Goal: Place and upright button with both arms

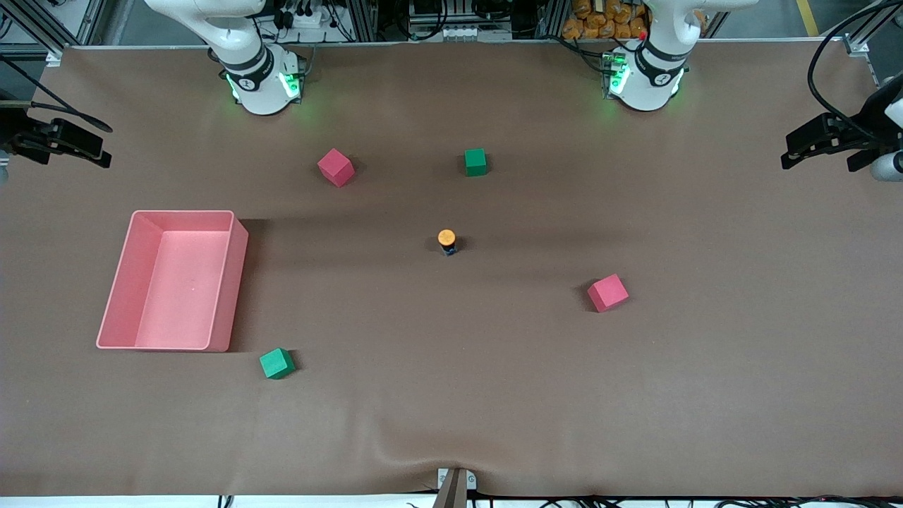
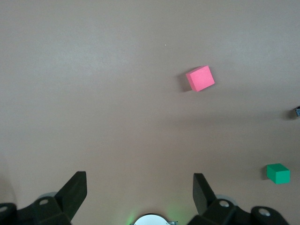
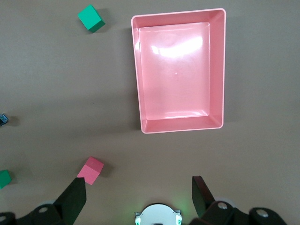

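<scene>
Mid-table stands the button [image 1: 446, 240], upright, well apart from both open pincers.

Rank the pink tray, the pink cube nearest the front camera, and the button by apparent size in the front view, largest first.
1. Pink tray, by far the largest.
2. Pink cube.
3. Button, smallest, standing orange cap up.
</scene>
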Controlling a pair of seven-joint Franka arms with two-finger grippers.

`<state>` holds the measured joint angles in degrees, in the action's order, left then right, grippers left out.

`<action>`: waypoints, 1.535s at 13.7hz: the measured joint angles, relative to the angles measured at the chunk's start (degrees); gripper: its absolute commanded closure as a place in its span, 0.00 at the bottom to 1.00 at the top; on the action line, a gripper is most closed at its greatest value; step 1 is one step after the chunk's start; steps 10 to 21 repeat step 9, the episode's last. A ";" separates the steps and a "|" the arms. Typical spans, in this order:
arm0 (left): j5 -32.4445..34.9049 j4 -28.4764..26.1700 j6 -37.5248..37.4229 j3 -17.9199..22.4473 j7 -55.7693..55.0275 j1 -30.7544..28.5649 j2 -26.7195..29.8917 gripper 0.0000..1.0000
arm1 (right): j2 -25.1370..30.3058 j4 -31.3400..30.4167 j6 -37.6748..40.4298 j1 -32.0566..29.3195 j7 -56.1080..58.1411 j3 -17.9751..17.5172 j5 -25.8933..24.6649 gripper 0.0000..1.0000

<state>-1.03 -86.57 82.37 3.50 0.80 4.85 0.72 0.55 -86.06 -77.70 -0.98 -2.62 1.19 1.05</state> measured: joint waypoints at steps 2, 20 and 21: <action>0.00 0.00 -0.02 0.00 0.00 0.00 0.00 0.00 | 0.00 0.00 0.00 0.00 0.00 -0.02 0.00 0.00; 0.05 0.00 -0.03 0.06 -0.43 0.00 0.00 0.00 | 0.00 0.00 0.03 0.01 0.00 -0.08 0.00 0.00; 0.05 0.00 -0.03 0.06 -0.43 0.00 0.00 0.00 | 0.00 0.00 0.03 0.01 0.00 -0.08 0.00 0.00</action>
